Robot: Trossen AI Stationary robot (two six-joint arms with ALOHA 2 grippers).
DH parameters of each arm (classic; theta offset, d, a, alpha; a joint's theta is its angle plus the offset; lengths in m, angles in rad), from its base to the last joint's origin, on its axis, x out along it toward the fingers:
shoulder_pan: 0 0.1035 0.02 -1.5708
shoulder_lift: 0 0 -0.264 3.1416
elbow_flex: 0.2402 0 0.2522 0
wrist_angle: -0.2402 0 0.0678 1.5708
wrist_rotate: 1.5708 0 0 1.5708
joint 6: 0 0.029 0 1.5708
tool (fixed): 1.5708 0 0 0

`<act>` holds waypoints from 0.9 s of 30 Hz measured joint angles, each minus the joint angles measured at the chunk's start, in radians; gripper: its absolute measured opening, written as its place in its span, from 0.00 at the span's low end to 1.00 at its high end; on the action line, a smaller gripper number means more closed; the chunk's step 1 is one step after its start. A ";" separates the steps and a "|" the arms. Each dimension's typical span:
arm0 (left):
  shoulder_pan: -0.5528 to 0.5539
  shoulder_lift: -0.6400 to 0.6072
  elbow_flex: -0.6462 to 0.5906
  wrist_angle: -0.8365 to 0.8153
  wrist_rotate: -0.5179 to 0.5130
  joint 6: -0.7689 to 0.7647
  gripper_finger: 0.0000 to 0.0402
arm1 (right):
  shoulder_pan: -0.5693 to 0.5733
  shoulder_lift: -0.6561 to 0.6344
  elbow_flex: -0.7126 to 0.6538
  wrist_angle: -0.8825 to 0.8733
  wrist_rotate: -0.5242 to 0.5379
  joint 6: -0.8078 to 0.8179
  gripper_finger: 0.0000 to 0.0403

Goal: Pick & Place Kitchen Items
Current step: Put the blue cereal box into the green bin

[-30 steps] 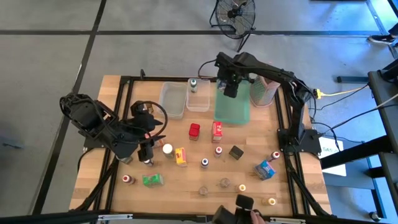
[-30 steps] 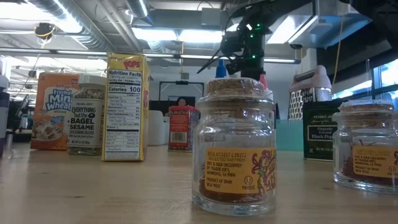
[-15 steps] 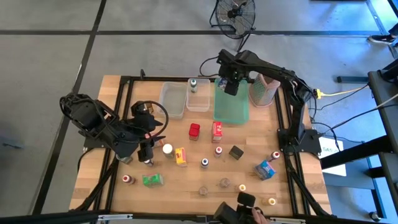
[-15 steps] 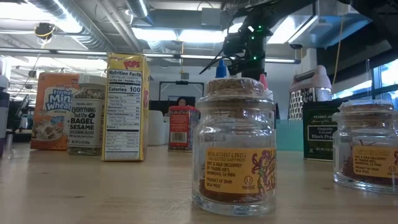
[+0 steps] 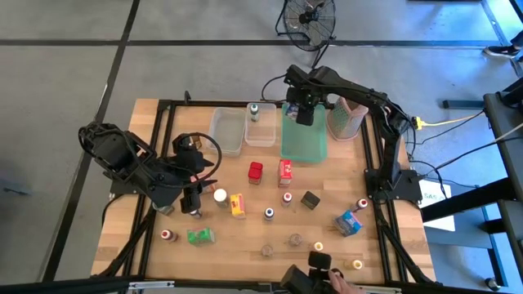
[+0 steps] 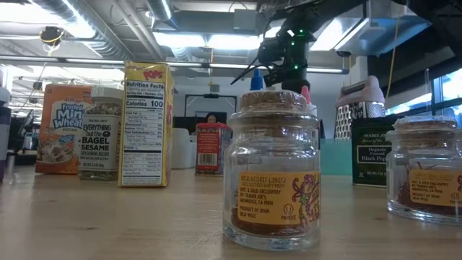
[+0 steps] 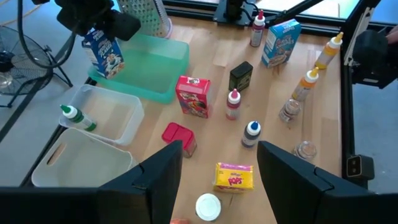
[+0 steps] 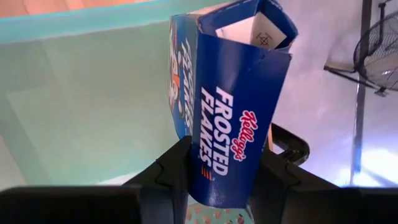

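Your right gripper (image 8: 217,180) is pinching a blue Frosted Flakes box (image 8: 227,106), fingers clamped on its two sides, box upright and lifted clear above the far end of the green tray (image 5: 304,143). In the left wrist view you see the same box (image 7: 102,50) hanging over the tray (image 7: 149,68), not touching it. Your left gripper (image 7: 217,180) sits high over the table's left side with its fingers spread and nothing between them; a white-capped jar (image 7: 208,205) and the yellow Pops box (image 7: 233,176) are just ahead of it. Two clear tubs (image 5: 227,131) stand left of the tray, and the nearer one to the tray holds a green-capped bottle (image 5: 254,111). The grater (image 5: 347,118) stands right of the tray. The remaining groceries are spread on the wood: red box (image 5: 285,170), small red box (image 5: 256,171), dark box (image 5: 310,200), blue box (image 5: 350,221), green packet (image 5: 199,237).
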 joint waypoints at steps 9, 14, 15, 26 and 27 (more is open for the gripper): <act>0.000 0.000 0.000 0.000 0.007 -0.004 0.50 | 0.000 0.001 0.000 0.001 0.000 -0.080 0.31; 0.000 0.000 0.000 0.000 0.007 -0.025 0.51 | -0.003 0.030 0.000 0.000 0.000 -0.086 0.31; 0.000 0.000 0.000 0.000 0.007 -0.027 0.51 | -0.003 0.037 0.000 0.002 0.000 -0.088 0.31; 0.000 0.000 0.000 0.000 0.007 -0.027 0.51 | -0.003 0.082 0.000 0.005 0.001 -0.111 0.31; 0.000 0.000 0.000 0.000 0.007 -0.027 0.51 | -0.003 0.082 0.000 0.006 0.001 -0.111 0.31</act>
